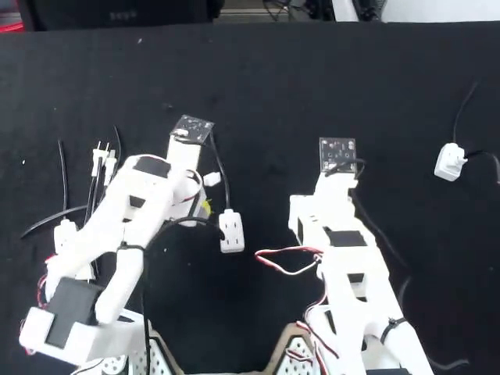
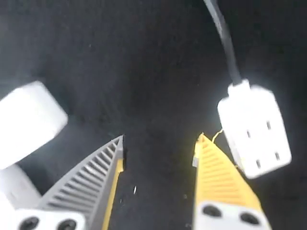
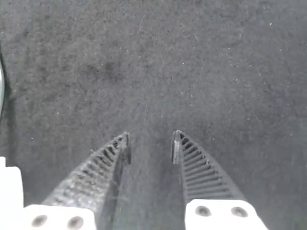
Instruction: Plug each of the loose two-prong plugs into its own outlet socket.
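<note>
**A:** Where is the outlet?

**B:** The white outlet block point(image 1: 231, 230) lies flat on the black cloth point(image 1: 297, 78), just toward 7 o'clock from the table's middle. In the left wrist view two pairs of slots show on its upper face, and its black cord point(image 2: 224, 40) leaves from one end.

**A:** And the plugs?

**B:** The loose two-prong plugs point(image 1: 100, 160) lie side by side out at 9 o'clock, with their prongs pointing toward 12. They are well apart from the outlet block, and the left arm point(image 1: 133, 211) stands between the two.

**A:** Is the left arm gripping anything?

**B:** No. The left gripper point(image 2: 159, 143) is spread wide over bare cloth, with nothing between its grey finger point(image 2: 91, 177) and its yellow finger point(image 2: 216, 177). The outlet block lies just beside the yellow finger, outside the gap. I cannot tell whether the two touch.

**A:** And the right arm?

**B:** The right gripper point(image 3: 149, 143) is also parted and holds nothing, with plain black cloth under its tips.

**A:** Is there anything else on the table?

**B:** A small white block point(image 1: 449, 162) with its own dark cord lies far out at 3 o'clock, well away from both arms. I cannot tell whether it is a plug or a socket.
</note>
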Robot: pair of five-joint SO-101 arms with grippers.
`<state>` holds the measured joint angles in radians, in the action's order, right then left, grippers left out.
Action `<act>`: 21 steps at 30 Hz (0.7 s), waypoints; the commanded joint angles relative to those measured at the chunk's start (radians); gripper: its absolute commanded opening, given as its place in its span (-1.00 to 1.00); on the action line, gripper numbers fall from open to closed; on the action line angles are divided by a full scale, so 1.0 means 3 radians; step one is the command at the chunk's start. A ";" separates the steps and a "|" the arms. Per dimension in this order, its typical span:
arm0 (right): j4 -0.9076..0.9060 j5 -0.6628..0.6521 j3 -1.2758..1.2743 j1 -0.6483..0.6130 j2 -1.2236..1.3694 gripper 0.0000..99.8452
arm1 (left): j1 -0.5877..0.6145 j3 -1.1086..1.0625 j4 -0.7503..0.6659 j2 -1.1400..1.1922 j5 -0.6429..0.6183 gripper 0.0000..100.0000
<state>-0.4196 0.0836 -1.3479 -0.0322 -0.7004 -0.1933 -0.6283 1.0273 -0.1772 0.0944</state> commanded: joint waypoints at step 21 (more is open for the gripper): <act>-0.0026 0.0041 0.0309 0.0363 -0.0130 -0.72 | -0.0401 0.0401 -0.0644 -0.0159 -0.1243 -0.53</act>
<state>-0.4212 0.0867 -1.3479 0.0583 -0.7004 -0.3621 -0.5762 0.9475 -0.2110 -0.1680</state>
